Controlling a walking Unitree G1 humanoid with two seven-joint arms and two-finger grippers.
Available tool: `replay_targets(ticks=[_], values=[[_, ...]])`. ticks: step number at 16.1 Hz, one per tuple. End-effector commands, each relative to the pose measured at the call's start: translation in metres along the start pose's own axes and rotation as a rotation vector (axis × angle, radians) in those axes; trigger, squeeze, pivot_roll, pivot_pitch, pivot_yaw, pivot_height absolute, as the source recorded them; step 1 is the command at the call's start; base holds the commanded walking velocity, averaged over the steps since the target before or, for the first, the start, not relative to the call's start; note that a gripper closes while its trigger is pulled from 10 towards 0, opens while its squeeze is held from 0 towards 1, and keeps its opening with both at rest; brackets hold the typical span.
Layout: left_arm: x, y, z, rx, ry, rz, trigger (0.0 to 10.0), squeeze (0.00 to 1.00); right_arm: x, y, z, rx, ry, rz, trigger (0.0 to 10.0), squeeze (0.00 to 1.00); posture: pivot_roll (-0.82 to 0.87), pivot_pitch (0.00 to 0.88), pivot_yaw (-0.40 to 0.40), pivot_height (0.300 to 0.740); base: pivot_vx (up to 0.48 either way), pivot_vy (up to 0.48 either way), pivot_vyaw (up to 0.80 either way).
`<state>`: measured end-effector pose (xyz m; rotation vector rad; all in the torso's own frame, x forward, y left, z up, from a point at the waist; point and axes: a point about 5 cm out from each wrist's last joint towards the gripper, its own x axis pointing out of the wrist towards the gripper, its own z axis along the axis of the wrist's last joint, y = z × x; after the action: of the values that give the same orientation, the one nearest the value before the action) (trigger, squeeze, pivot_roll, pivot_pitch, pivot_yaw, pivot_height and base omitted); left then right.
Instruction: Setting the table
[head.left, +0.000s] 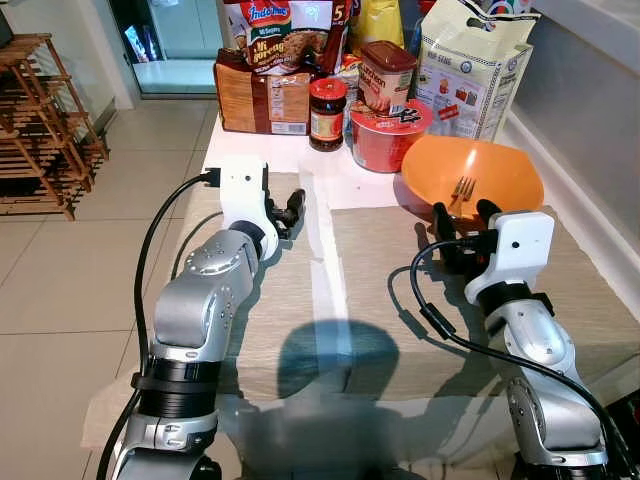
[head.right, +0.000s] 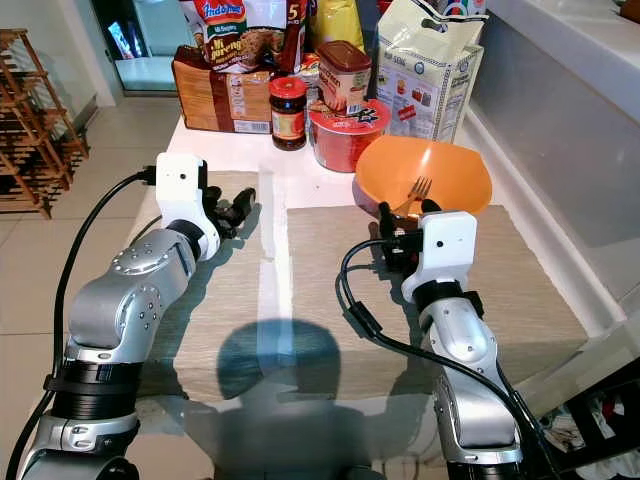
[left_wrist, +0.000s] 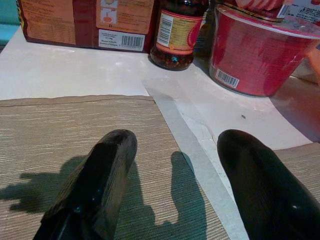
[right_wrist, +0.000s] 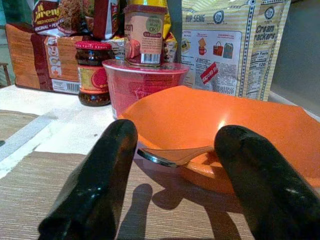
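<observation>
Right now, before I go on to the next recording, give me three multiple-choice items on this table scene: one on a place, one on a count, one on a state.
1. Where is the fork?
A. in the orange bowl
B. flat on the left placemat
C. in the jar

2. How many woven placemats lie on the table?
A. one
B. two
C. four

3. How are the right gripper's fingers?
A. shut on the fork
B. shut on the bowl's rim
C. open

Answers: 1 A, the tines lie inside the bowl and the handle sticks out over its rim. 2 B, one under each arm, with a white strip between. 3 C, the right wrist view shows both fingers apart, the fork handle between them untouched.
</observation>
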<state>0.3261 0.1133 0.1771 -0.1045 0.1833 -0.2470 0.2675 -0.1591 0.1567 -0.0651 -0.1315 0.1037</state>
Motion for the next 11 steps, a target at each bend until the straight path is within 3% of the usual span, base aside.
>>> replay_targets(ticks=[1, 11], values=[[-0.0025, -0.0005, 0.0039, 0.008, -0.02, 0.008, 10.0, 0.0, 0.0024, -0.0025, 0.0017, -0.007, -0.011, -0.013, 0.0, 0.0, -0.1, 0.0, -0.001, 0.74, 0.0, 0.0, 0.0], [-0.0013, -0.0006, 0.0048, 0.006, -0.021, 0.007, 10.0, 0.0, 0.0034, -0.0045, 0.0016, -0.005, -0.013, -0.027, 0.0, 0.0, -0.1, 0.001, 0.002, 0.74, 0.0, 0.0, 0.0]])
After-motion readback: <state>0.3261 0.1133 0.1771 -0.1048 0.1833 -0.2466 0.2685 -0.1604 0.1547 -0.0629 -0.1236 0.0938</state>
